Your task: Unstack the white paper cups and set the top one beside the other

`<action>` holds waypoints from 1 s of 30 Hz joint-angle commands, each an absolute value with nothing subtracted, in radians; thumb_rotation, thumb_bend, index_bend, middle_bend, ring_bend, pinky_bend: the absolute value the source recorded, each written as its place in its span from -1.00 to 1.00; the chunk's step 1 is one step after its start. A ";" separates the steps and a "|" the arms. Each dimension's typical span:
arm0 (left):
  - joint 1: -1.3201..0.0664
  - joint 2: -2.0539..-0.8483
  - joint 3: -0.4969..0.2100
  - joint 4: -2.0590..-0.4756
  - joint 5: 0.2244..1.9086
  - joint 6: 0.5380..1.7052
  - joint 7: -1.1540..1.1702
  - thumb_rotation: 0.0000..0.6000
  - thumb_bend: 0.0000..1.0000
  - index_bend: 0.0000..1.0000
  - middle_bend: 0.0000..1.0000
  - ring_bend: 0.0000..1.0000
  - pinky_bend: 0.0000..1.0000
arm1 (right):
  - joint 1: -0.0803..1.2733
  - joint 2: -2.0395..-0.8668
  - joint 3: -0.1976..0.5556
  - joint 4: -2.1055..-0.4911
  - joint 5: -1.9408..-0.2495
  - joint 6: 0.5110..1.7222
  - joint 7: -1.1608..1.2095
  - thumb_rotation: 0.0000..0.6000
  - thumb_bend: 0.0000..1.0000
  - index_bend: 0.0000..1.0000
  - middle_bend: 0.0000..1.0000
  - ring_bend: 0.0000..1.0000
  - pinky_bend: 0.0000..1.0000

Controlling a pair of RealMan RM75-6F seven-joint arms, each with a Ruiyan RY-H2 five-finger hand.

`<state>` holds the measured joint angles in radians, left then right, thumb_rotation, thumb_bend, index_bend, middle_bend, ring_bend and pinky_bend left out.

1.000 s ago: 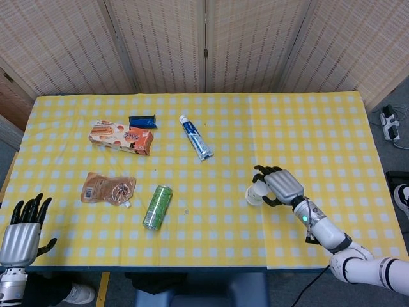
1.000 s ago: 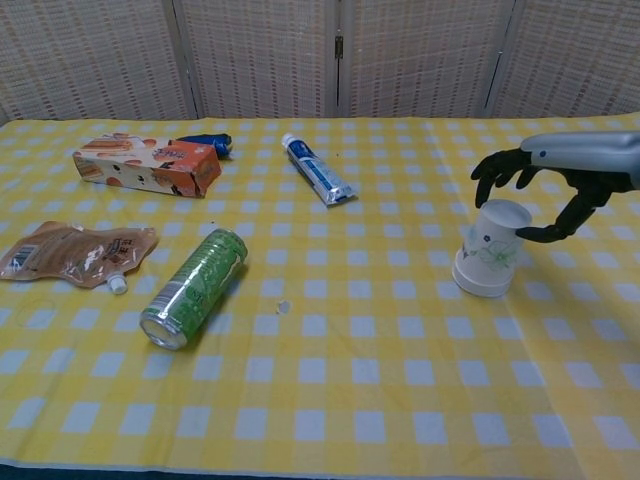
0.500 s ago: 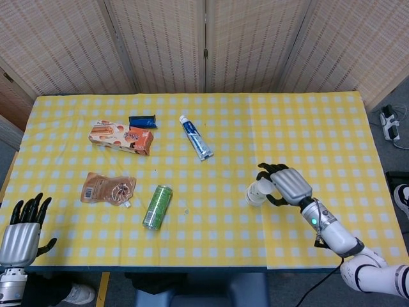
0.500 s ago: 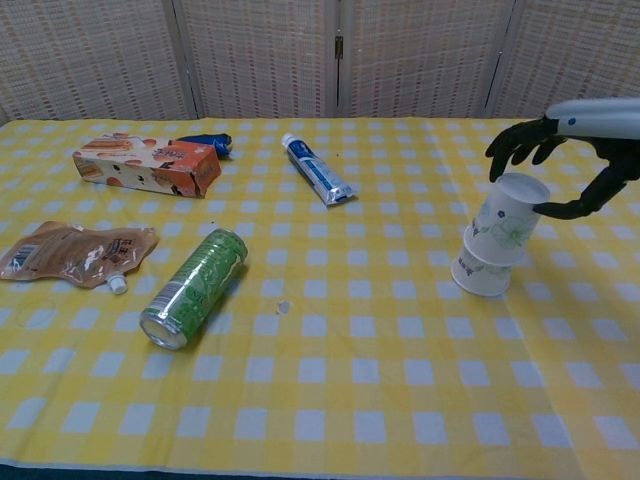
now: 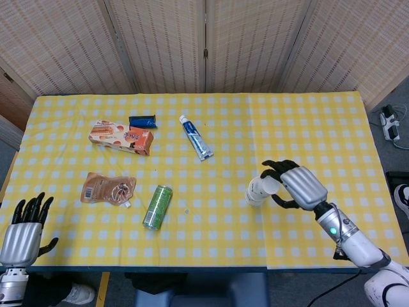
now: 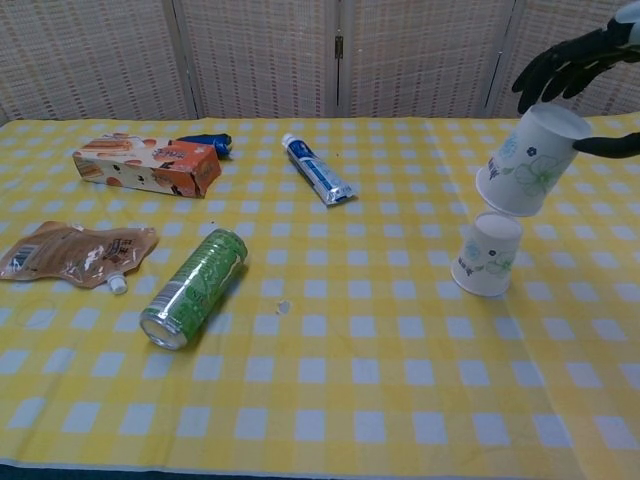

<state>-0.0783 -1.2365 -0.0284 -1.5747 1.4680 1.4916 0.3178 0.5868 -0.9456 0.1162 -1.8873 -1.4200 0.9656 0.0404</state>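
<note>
My right hand [image 6: 578,62] grips the top white paper cup [image 6: 531,160] by its upturned base. That cup hangs upside down and tilted in the air, clear of the other cup. The second white cup [image 6: 488,254] stands upside down on the yellow checked cloth, just below and left of the held one. In the head view the right hand [image 5: 300,187] holds the lifted cup [image 5: 266,187] at the table's right-middle, and the lower cup is mostly hidden under it. My left hand [image 5: 22,233] is open and empty over the table's front left corner.
A green can [image 6: 195,287] lies on its side left of centre. A toothpaste tube [image 6: 317,169] lies further right and back; an orange snack box [image 6: 145,164], a blue packet [image 6: 205,142] and a brown pouch [image 6: 75,252] lie further left and back.
The right hand has lifted the top cup up and to the right, off the lower cup. The lower cup stays on the cloth. The left hand has not moved.
</note>
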 commanded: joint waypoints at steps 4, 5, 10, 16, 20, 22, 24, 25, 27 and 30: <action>-0.076 -1.237 -0.027 -1.576 1.470 1.495 0.319 1.00 -0.55 -0.93 -0.91 -0.81 -1.00 | 0.643 -1.005 0.132 -1.867 -1.383 0.896 -0.010 1.00 -0.14 -0.17 -0.63 -0.57 -0.61; -0.075 -1.237 -0.026 -1.575 1.470 1.496 0.318 1.00 -0.55 -0.93 -0.91 -0.81 -1.00 | 0.653 -1.021 0.135 -1.861 -1.372 0.885 -0.024 1.00 -0.14 -0.17 -0.63 -0.57 -0.61; -0.069 -1.237 -0.025 -1.566 1.465 1.499 0.306 1.00 -0.55 -0.93 -0.91 -0.81 -1.00 | 0.709 -1.116 0.145 -1.808 -1.285 0.824 -0.105 1.00 -0.14 -0.17 -0.63 -0.57 -0.61; -0.061 -1.238 -0.022 -1.552 1.459 1.500 0.290 1.00 -0.55 -0.93 -0.91 -0.81 -1.00 | 0.768 -1.205 0.154 -1.744 -1.180 0.768 -0.168 1.00 -0.14 -0.17 -0.63 -0.57 -0.61; -0.059 -1.240 -0.022 -1.545 1.455 1.498 0.283 1.00 -0.55 -0.93 -0.91 -0.81 -1.00 | 0.793 -1.237 0.147 -1.717 -1.139 0.749 -0.206 1.00 -0.14 -0.17 -0.63 -0.57 -0.61; -0.059 -1.242 -0.021 -1.542 1.456 1.496 0.281 1.00 -0.55 -0.93 -0.91 -0.81 -1.00 | 0.803 -1.251 0.143 -1.706 -1.119 0.746 -0.226 1.00 -0.14 -0.17 -0.63 -0.57 -0.61; -0.059 -1.243 -0.021 -1.539 1.457 1.496 0.278 1.00 -0.55 -0.93 -0.91 -0.81 -1.00 | 0.811 -1.260 0.139 -1.699 -1.102 0.744 -0.241 1.00 -0.14 -0.17 -0.63 -0.57 -0.61; -0.058 -1.243 -0.021 -1.537 1.457 1.496 0.276 1.00 -0.55 -0.93 -0.91 -0.81 -1.00 | 0.815 -1.265 0.136 -1.694 -1.092 0.743 -0.251 1.00 -0.14 -0.17 -0.63 -0.57 -0.61; -0.057 -1.243 -0.022 -1.534 1.453 1.496 0.274 1.00 -0.55 -0.93 -0.91 -0.81 -1.00 | 0.821 -1.270 0.131 -1.689 -1.077 0.740 -0.264 1.00 -0.14 -0.17 -0.63 -0.57 -0.61; -0.056 -1.243 -0.023 -1.530 1.452 1.497 0.268 1.00 -0.55 -0.93 -0.91 -0.81 -1.00 | 0.827 -1.276 0.123 -1.685 -1.060 0.742 -0.280 1.00 -0.14 -0.17 -0.63 -0.57 -0.61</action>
